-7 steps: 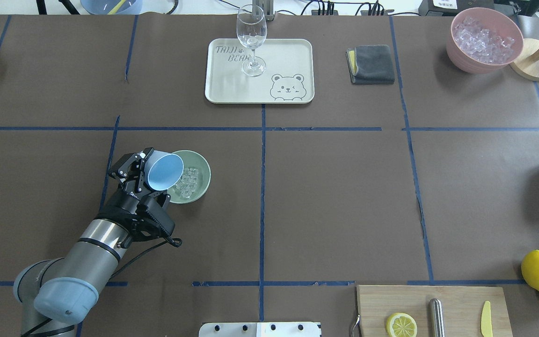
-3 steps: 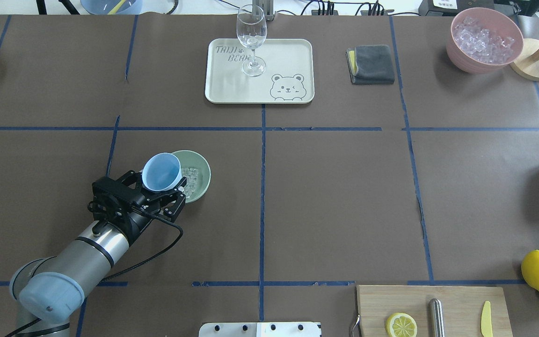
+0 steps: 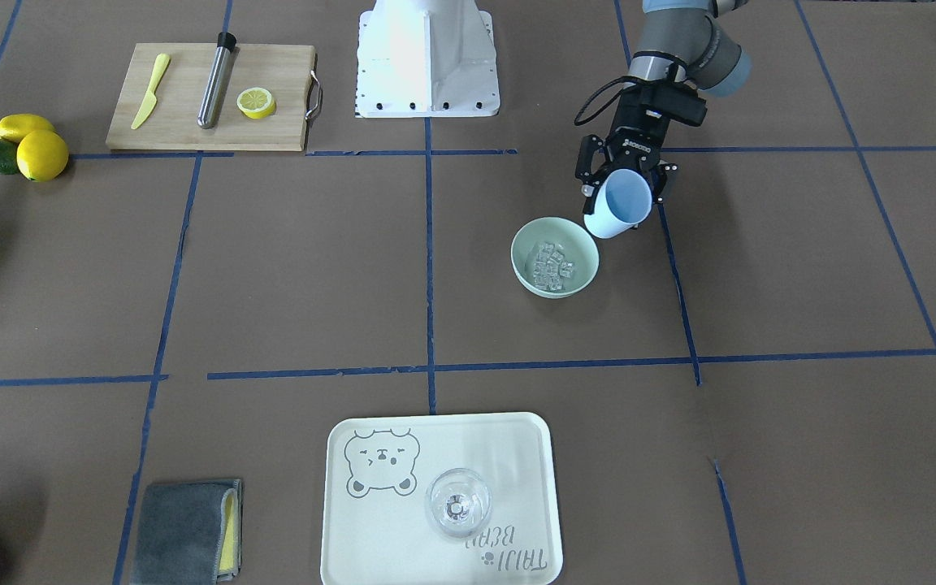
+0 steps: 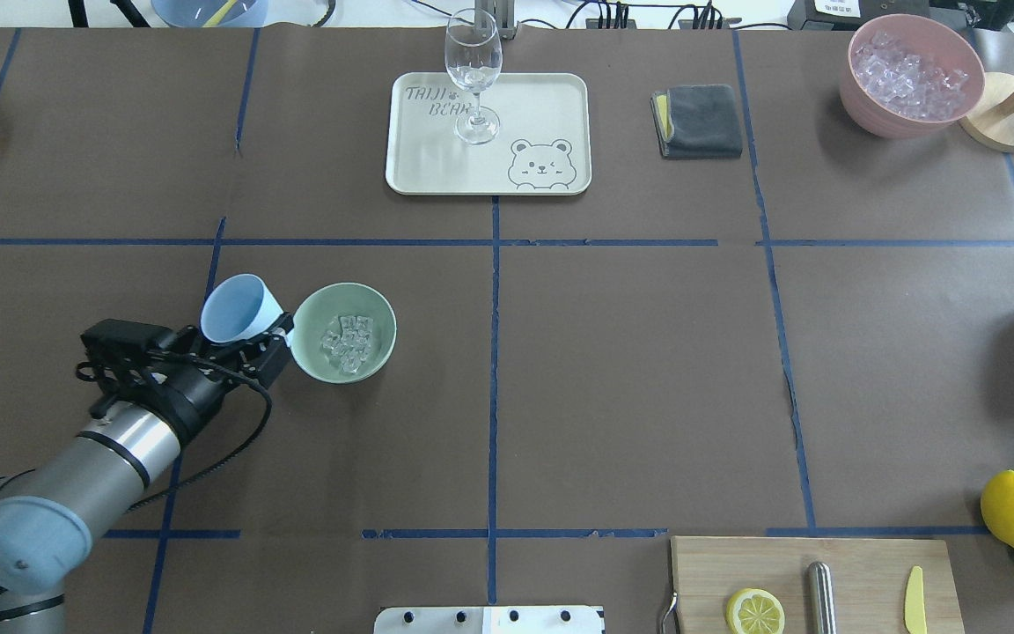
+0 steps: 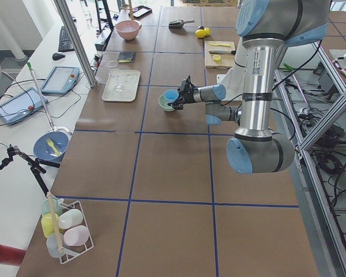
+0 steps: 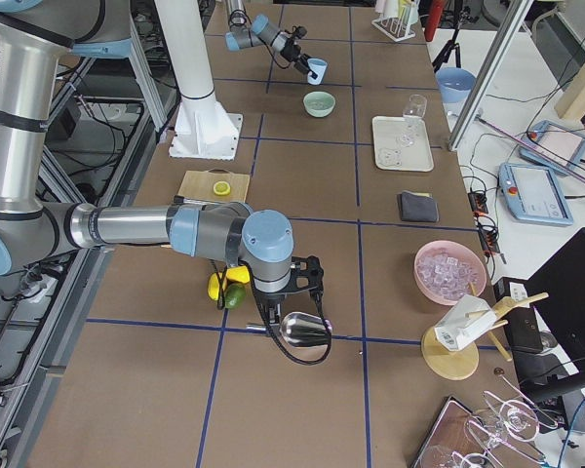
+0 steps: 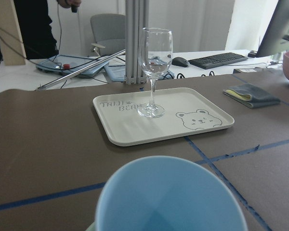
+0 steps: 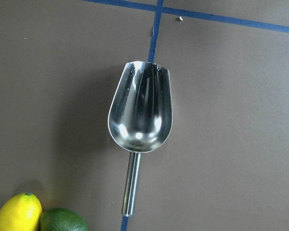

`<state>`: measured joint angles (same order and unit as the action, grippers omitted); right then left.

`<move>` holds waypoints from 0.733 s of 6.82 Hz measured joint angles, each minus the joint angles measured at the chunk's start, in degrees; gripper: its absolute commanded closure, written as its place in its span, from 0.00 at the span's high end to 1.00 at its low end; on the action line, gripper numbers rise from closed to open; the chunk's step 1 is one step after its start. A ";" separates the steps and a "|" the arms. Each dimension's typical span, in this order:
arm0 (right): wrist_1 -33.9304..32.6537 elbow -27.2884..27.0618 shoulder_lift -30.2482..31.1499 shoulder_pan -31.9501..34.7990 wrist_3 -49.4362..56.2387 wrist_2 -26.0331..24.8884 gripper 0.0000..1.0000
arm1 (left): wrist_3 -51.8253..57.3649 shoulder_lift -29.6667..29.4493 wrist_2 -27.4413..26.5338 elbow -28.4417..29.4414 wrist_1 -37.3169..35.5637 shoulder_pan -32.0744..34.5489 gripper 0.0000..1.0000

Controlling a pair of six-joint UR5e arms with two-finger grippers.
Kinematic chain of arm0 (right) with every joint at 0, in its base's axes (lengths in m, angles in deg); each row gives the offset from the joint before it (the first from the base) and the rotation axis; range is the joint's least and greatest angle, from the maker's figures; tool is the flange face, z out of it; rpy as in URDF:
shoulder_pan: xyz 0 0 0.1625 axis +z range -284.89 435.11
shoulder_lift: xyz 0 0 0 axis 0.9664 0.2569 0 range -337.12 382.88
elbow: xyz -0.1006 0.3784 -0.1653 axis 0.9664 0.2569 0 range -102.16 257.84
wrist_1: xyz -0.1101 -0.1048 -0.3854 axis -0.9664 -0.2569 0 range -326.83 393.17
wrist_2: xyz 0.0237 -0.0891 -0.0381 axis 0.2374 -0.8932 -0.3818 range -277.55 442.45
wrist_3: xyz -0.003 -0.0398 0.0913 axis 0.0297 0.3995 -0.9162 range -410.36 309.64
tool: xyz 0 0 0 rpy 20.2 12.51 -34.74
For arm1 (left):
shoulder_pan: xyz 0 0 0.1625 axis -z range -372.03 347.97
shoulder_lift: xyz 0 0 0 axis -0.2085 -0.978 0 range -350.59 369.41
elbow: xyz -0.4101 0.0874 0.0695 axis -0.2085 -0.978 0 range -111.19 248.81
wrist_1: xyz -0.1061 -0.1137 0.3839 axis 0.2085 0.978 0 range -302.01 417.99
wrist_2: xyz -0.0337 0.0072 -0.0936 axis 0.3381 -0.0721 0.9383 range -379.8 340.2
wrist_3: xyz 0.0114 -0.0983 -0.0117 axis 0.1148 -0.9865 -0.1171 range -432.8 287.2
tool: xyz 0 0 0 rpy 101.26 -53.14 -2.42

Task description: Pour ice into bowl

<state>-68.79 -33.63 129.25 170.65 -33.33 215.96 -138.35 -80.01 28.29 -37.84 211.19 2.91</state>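
Evidently the pour is looking finished. Over the table (image 4: 630,370), the left gripper (image 4: 241,336) is clenching the light blue cup (image 4: 238,308), holding it nearly upright just beside the bowl (image 4: 381,321), and the ice (image 4: 345,340) is lying inside that bowl. The next move is probably calling for setting the cup down clear of the bowl. The left wrist view is showing the cup's visible interior bare. The right gripper's state I cannot tell; its wrist view is showing a metal scoop (image 8: 140,115) and some fruit.
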 measured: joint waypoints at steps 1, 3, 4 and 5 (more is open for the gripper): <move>0.00 -0.06 -0.01 0.00 -0.04 0.00 1.00 | -0.43 4.31 -0.23 -0.59 1.61 1.79 0.00; 0.32 0.01 -0.01 0.00 -0.08 0.00 1.00 | -0.61 11.71 -1.79 3.14 8.35 4.42 0.00; 0.59 0.12 -0.01 0.00 -0.12 0.00 1.00 | -0.61 13.17 -3.28 8.58 13.96 4.86 0.00; 0.80 0.16 0.00 0.00 -0.14 0.00 1.00 | -0.55 13.51 -4.12 14.70 19.78 4.92 0.00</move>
<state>-67.98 -33.47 129.25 170.65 -33.47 215.96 -138.90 -66.50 24.17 -23.15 230.97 7.83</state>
